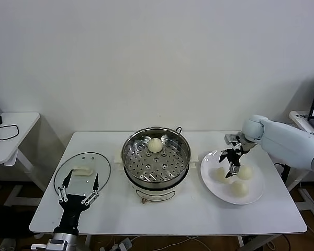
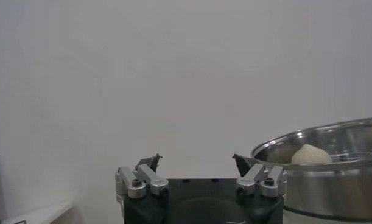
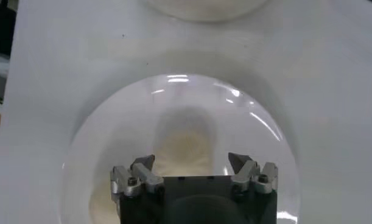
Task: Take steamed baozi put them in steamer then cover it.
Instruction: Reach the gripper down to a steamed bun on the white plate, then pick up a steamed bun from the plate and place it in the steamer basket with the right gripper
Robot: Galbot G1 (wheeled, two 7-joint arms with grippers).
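**Right tool stands over the plate, next bun just below it**

You have the right tool point(image 1: 231, 166) above the white plate point(image 1: 257, 196), at the right side of the surface point(image 1: 199, 219). Its two fingers are spread wide and hold nothing. Three buns lie on this plate: one point(image 1: 220, 174) on the side toward the steamer, one point(image 1: 245, 172) on the far side, one point(image 1: 239, 187) nearest to you. The tool points down between the first two. In the right wrist view, one bun point(image 3: 184, 149) sits straight ahead of the open fingers, in the middle of the gap, so I judge that a short move straight down is what the grasp needs. The buns are round, so there is no long axis to align with.

The steamer point(image 1: 156, 157) is in the middle of the surface, to the left of the plate, and already has one bun point(image 1: 155, 145) on its tray, toward the back. The right arm is clearly the nearer one to the plate.

The left tool point(image 1: 79, 189) waits high at the left, fingers also wide and empty, over the near edge of the glass lid point(image 1: 82, 170), which lies flat on the surface beside the steamer.
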